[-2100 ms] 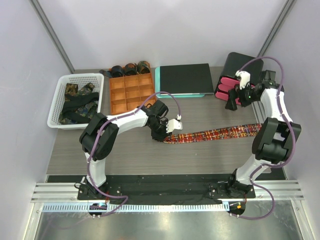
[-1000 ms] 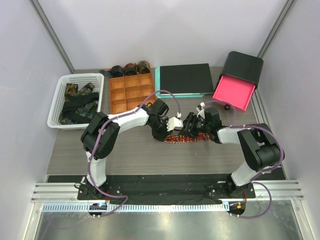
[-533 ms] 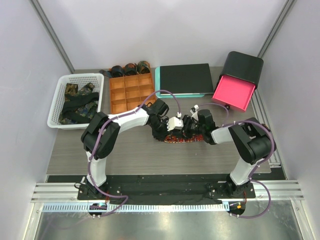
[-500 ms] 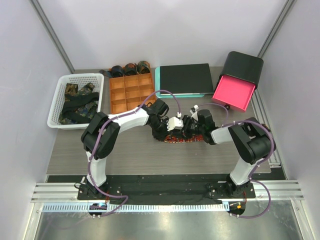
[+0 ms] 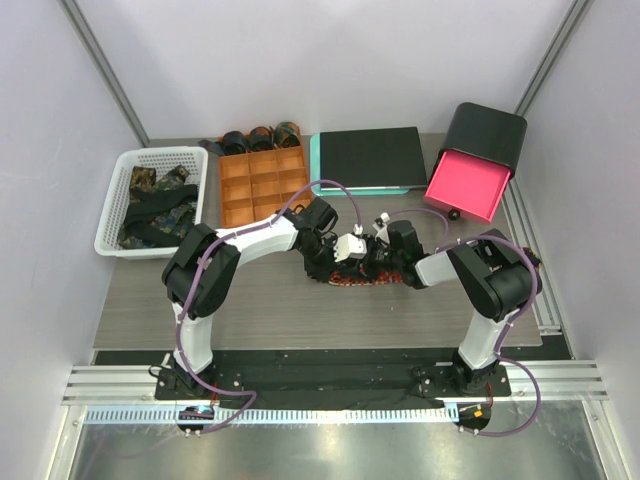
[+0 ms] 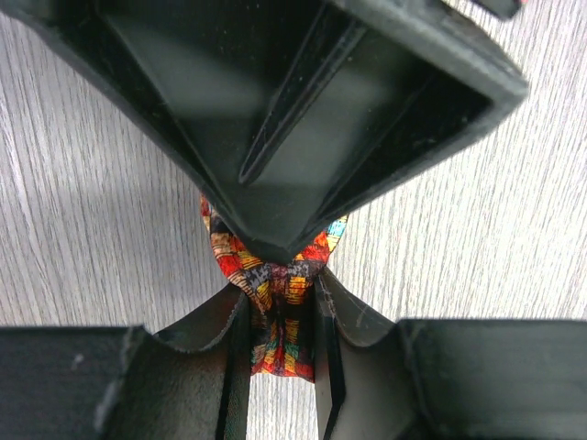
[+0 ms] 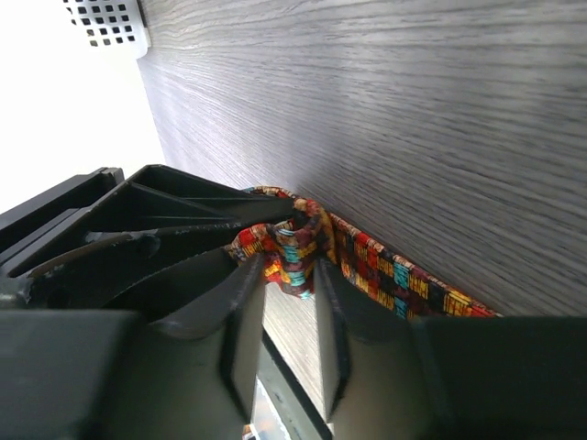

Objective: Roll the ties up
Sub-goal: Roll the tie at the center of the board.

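Red-orange checked fabric, the multicoloured necktie (image 5: 350, 281) lies as a long flat strip on the grey wood-grain table (image 5: 260, 300), its left end bunched and caught between two sets of fingers that meet tip to tip over it. The left gripper (image 5: 340, 270) has its fingers drawn narrow, pinching a fold of the cloth. The right gripper (image 5: 370, 266) faces it from the opposite side, its fingers likewise narrow with a bunch of the check between their tips.

From above, the two black wrists cover most of the necktie, leaving a short flat length of red beneath them. The left wrist view shows the necktie (image 6: 275, 284) as a fold standing upright between its own fingers, the right gripper's tip pressing onto it from the far side. The right wrist view also shows a flat length of the necktie (image 7: 394, 275) trailing along the table behind the right fingers.

Well beyond the left fingers stand an orange compartment tray (image 5: 262, 180), dark coiled rolls (image 5: 260, 138) along its far edge, and a white plastic basket (image 5: 130, 250) holding dark patterned ties (image 5: 150, 205). Beyond the right fingers lie a black pad (image 5: 370, 157) on a teal board (image 5: 365, 190) and a black box (image 5: 488, 128) with a pink face
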You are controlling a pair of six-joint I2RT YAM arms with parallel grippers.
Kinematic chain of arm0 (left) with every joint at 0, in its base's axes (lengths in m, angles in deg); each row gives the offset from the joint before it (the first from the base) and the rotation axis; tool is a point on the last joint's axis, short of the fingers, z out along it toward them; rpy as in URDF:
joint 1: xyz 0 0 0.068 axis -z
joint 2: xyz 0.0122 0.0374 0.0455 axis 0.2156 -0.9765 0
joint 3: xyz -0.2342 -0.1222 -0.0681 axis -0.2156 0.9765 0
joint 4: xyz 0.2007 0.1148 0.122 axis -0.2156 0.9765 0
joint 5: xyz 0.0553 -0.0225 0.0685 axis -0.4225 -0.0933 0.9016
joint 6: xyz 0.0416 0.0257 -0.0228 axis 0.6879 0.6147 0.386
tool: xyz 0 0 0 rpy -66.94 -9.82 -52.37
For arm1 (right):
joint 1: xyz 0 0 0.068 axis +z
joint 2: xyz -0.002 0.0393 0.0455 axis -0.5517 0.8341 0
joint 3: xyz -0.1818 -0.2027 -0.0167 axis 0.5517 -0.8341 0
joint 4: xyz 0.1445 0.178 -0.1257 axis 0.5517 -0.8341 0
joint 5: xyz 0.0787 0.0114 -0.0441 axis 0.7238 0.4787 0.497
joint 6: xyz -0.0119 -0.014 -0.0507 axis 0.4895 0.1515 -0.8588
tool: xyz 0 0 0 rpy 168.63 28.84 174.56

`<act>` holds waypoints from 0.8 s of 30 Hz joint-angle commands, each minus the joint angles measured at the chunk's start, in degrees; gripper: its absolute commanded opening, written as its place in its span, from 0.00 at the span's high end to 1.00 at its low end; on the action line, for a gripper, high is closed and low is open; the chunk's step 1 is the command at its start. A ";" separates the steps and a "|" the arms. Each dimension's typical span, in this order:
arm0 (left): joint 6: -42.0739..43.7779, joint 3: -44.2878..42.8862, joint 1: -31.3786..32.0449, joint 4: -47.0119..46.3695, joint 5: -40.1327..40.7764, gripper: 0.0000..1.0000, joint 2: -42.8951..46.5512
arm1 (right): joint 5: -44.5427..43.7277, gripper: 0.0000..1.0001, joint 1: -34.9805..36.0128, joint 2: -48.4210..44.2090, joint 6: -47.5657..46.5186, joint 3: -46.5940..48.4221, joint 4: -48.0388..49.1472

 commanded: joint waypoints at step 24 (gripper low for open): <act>0.44 4.74 -4.34 -1.41 -4.24 0.45 6.87 | -4.48 0.99 0.43 1.71 -15.17 9.33 -23.52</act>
